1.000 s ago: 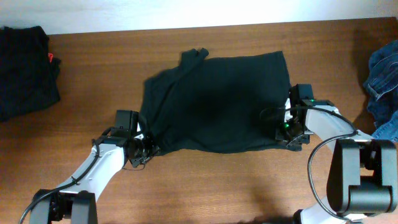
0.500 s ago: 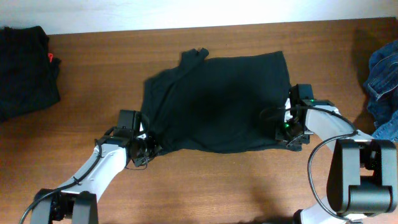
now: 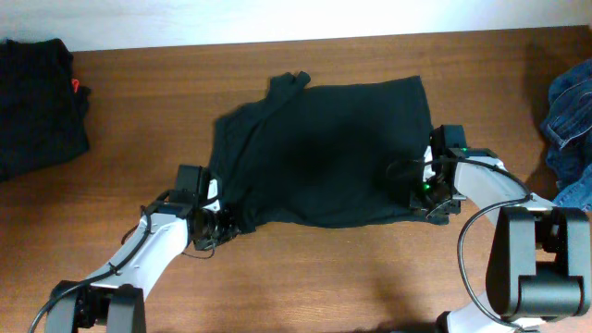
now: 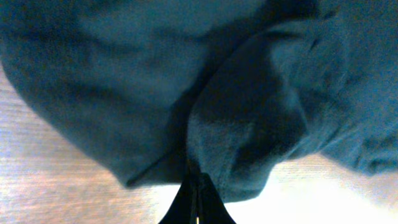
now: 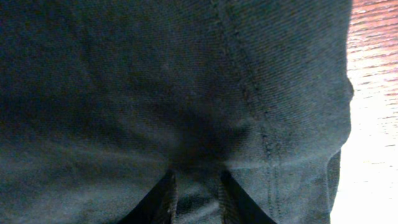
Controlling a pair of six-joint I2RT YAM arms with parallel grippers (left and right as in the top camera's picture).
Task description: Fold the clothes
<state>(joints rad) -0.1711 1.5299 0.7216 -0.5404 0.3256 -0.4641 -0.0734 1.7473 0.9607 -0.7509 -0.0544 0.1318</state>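
Cloth of the rumpled, soft dark T-shirt [image 3: 324, 153] is pinched by left pincer [image 4: 194, 186].

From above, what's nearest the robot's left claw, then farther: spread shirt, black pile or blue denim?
1. dark T-shirt, centre, pinched by the left gripper.
2. black pile, far-left corner.
3. blue denim, right edge.

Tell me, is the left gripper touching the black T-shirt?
Touching. In the left wrist view, the left gripper has its jaws shut on a pinched fold at the edge of the T-shirt, with no gap.
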